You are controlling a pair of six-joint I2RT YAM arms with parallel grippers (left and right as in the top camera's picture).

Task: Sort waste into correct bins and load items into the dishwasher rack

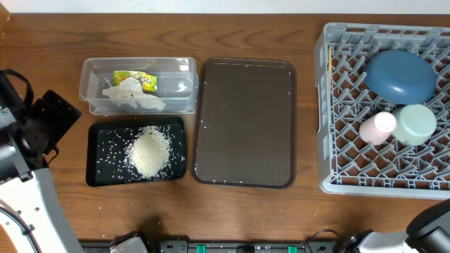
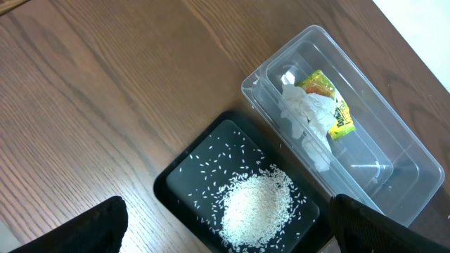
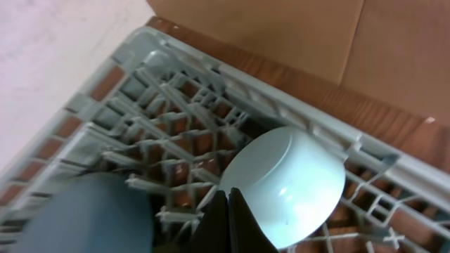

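Start with the waste. The heap of white rice (image 1: 150, 152) sits in the middle of the black tray (image 1: 100, 133), with loose grains scattered round it across the tray floor. The crumpled tissue (image 1: 130, 96) lies in the clear tub (image 1: 181, 70), and the green-and-yellow wrapper (image 1: 138, 79) rests against its far side. The left wrist view shows blue lettering on the wrapper (image 2: 332, 107), but it is too small for you to read. The tub and the black tray lie side by side with their long edges almost touching, the tub on the far side.

To their right lies the brown serving tray (image 1: 246, 119), with a few white specks along its edges. The grey dishwasher rack (image 1: 365, 184) stands well apart at the right end of the wooden table (image 1: 232, 218). Among its pegs you see the dark blue dish (image 1: 401, 75) in the far part. Nearer the front are the pink cup (image 1: 377, 128) and the mint-green bowl (image 1: 415, 124), touching each other.

Your left gripper (image 2: 228, 211) hangs to the left of the black tray with its fingers (image 2: 105, 226) spread wide and nothing between them. Your right gripper (image 3: 228, 211) is above the rack with its fingers pressed together on nothing. The pale bowl (image 3: 285, 186) sits just beyond the tips and the dark dish (image 3: 84, 214) is a blur at the left. No brand or label shows on the rack, tub or trays.
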